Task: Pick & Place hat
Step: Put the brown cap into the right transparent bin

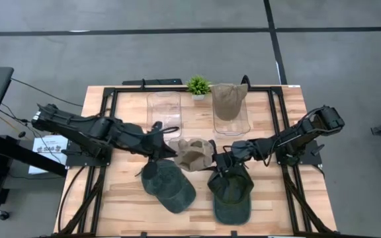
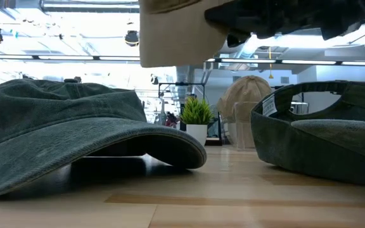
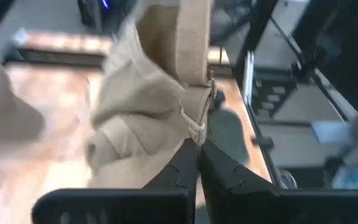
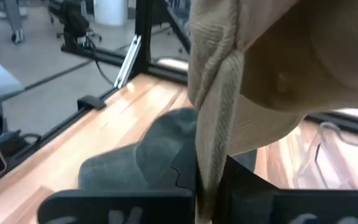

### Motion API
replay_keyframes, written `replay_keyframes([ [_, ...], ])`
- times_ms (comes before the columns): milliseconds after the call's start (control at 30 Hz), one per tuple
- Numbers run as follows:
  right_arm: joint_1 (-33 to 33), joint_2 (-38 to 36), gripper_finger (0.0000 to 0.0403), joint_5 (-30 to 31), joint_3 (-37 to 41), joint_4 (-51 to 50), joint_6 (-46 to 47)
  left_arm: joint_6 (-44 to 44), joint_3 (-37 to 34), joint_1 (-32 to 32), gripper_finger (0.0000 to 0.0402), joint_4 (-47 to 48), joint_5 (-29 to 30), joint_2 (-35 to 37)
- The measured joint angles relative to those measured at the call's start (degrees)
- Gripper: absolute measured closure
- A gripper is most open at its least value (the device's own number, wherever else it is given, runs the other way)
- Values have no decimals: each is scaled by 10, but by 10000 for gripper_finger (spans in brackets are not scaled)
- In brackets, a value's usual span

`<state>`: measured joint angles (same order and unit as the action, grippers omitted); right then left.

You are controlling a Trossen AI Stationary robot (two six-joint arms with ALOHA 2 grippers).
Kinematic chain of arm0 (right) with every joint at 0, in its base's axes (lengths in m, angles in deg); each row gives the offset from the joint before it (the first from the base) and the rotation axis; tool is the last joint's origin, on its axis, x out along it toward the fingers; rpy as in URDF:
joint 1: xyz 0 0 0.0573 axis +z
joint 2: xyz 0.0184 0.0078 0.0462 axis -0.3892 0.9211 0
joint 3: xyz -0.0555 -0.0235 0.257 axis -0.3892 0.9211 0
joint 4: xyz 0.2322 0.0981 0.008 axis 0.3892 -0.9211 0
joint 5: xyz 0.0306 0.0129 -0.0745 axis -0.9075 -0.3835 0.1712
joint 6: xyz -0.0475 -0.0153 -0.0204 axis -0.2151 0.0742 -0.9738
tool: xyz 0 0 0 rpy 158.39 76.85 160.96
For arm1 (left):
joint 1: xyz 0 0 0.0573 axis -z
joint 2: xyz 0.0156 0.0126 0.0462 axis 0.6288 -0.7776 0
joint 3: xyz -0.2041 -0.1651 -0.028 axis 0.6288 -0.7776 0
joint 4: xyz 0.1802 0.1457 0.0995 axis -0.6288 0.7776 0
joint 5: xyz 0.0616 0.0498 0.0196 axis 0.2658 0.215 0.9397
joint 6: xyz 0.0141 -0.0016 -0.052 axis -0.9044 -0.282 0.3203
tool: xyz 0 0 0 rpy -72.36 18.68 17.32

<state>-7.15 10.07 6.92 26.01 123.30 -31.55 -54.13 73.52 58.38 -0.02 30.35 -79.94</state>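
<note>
A tan hat (image 1: pixel 194 153) hangs crumpled over the table's middle, between my two grippers; the low view shows it (image 2: pixel 176 31) clear of the wood. My left gripper (image 1: pixel 172 151) is shut on its left side and my right gripper (image 1: pixel 218 157) on its right side. Two dark green hats lie near the front: one (image 1: pixel 169 186) rests crown up on its brim and rim, the other (image 1: pixel 231 192) lies upside down on its crown. A second tan hat (image 1: pixel 230 99) sits on the right clear stand. My left gripper (image 3: pixel 197 149) pinches the tan hat's stitched edge (image 3: pixel 196 129), beside its strap, between its two fingertips. It comes from the table's left, slanting slightly down. The hat is lifted clear and bunched. My right gripper (image 4: pixel 211 180) pinches a bunched fold of the hat's rim (image 4: pixel 215 140) between its fingers, coming nearly level from the table's right. The cloth rises above the fingers, clear of the table.
An empty clear stand (image 1: pixel 164 109) stands at the far left of centre, with a small potted plant (image 1: pixel 198 84) between the two stands. Black frame rails (image 1: pixel 273 112) run along the table's sides. Bare wood lies at the front left (image 1: pixel 104 205).
</note>
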Motion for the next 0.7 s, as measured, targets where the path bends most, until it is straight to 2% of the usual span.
replay_keyframes([
  [167, 8, 0, 402, -11, -21, -69, -13, 28, -56, -4, 393, -38, -72, 0],
  [433, 8, 0, 402, -60, -23, -85, -22, 53, -146, 16, 394, -156, -236, 0],
  [700, -1, 0, 402, -63, -23, -87, -33, 46, -187, 52, 393, -204, -311, -7],
])
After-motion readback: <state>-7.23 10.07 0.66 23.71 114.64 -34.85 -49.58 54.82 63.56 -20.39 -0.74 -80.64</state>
